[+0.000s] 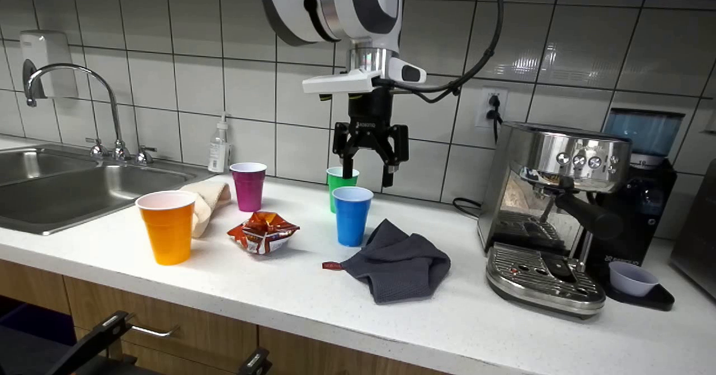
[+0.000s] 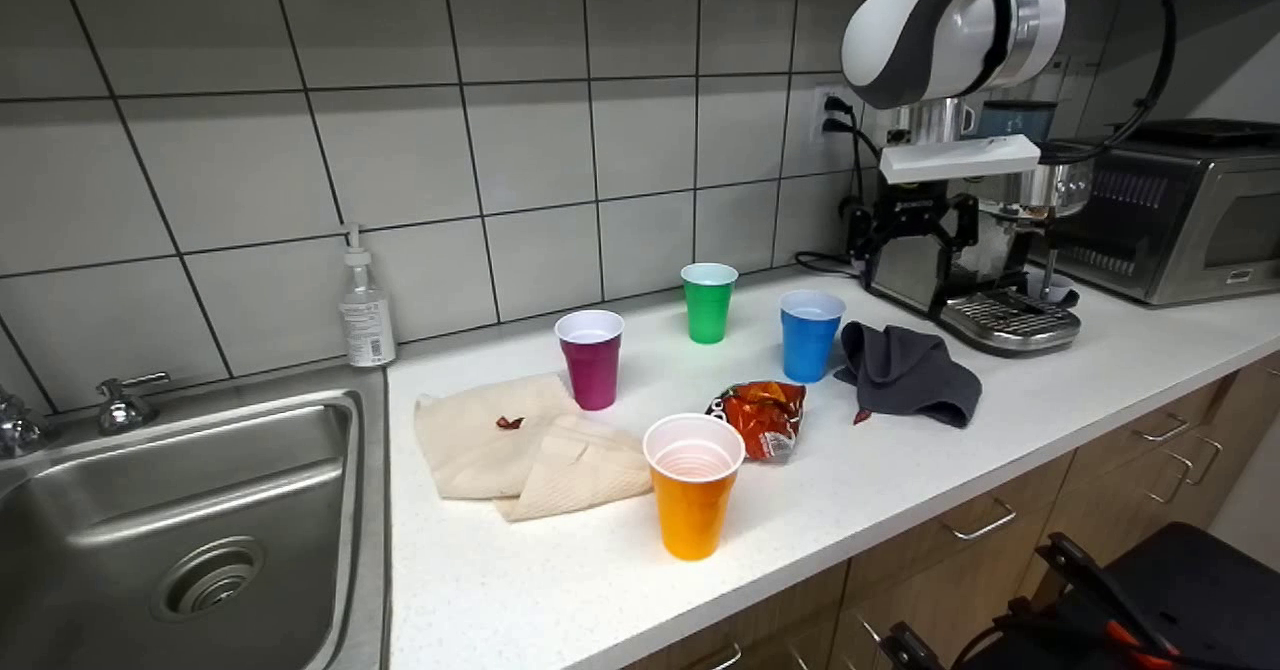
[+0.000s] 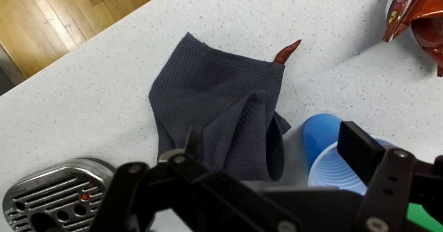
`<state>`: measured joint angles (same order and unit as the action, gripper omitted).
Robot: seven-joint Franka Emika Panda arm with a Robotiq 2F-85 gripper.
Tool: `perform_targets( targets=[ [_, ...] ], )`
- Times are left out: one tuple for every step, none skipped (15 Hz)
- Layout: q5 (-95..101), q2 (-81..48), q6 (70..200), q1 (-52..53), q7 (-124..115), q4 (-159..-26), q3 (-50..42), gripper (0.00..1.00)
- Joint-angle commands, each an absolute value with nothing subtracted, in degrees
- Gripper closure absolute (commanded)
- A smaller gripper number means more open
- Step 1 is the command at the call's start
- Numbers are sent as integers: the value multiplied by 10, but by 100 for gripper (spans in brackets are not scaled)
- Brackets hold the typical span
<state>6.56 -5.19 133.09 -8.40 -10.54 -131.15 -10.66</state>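
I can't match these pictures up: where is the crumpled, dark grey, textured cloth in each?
In an exterior view, the dark grey cloth: lower half, just right of centre.
In an exterior view, the dark grey cloth: right of centre, just below mid-height.
In the wrist view, the dark grey cloth: about the middle.
Shared landmark: the tapered blue plastic cup, close beside it.
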Motion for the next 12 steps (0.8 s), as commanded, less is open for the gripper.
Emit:
perform_targets(
  targets=[
    [49, -105, 1333, -84, -117, -1257, -102, 0],
    [46, -117, 1334, -83, -117, -1247, -102, 0],
    [42, -129, 1334, -82, -117, -1236, -102, 0],
    [42, -139, 1334, -80, -118, -1227, -102, 0],
    [41, -150, 1333, -79, -119, -1216, -101, 0],
    [41, -161, 1333, -77, -120, -1207, -101, 0],
    [40, -171, 1332, -75, -121, -1198, -100, 0],
    [41, -181, 1332, -73, -123, -1189, -101, 0],
    [41, -190, 1332, -70, -124, -1181, -100, 0],
    [42, -199, 1332, -68, -126, -1174, -100, 0],
    [44, -207, 1333, -65, -129, -1167, -101, 0],
    [49, -214, 1335, -60, -133, -1161, -102, 0]
  ],
)
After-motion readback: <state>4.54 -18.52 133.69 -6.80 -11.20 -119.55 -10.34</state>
